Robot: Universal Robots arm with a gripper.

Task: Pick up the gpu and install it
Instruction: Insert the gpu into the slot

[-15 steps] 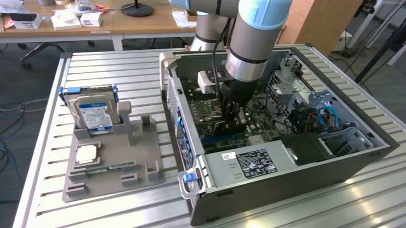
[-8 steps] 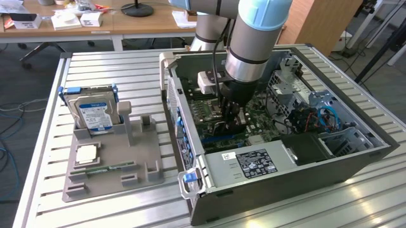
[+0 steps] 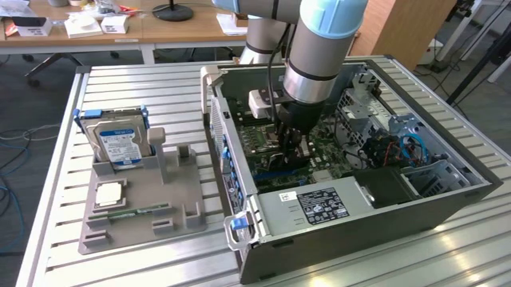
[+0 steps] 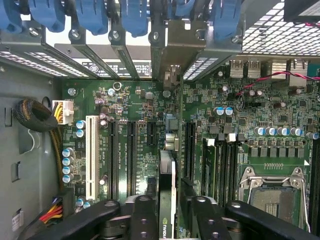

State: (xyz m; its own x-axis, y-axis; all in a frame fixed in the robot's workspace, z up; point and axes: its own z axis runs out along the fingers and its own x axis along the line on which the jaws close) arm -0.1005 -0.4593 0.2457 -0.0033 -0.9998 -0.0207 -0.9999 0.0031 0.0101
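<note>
The gpu [image 4: 167, 192] stands on edge inside the computer case [image 3: 375, 221], over the middle of the motherboard [image 4: 150, 100], between two long black slots [image 4: 131, 150]. In the wrist view it shows as a narrow strip. Its lower edge is hidden by its own body, so I cannot tell whether it sits in a slot or is just above one. Its near end is cut off by the picture's edge.

The fingers [image 4: 145, 217] stand part-way closed, one on each side of the card, and have hold of it. In the exterior view they [image 3: 291, 149] reach low into the case, and the arm [image 3: 324, 54] hides the board behind them.

Room around the card is tight. The case's rear wall with its blue latches [image 4: 135, 15] is just beyond the slots, a white slot [image 4: 92, 155] lies to one side, and the processor socket [image 4: 272, 192] lies to the other. A cable bundle [image 4: 32, 115] hugs the case wall.

The power supply [image 3: 315, 206] fills the case's near corner. The case lies open toward the exterior view's right edge of the slatted surface [image 3: 128, 84]. Well apart, near the opposite edge, a grey holder [image 3: 143, 197] carries a hard drive [image 3: 119, 143] standing upright.
</note>
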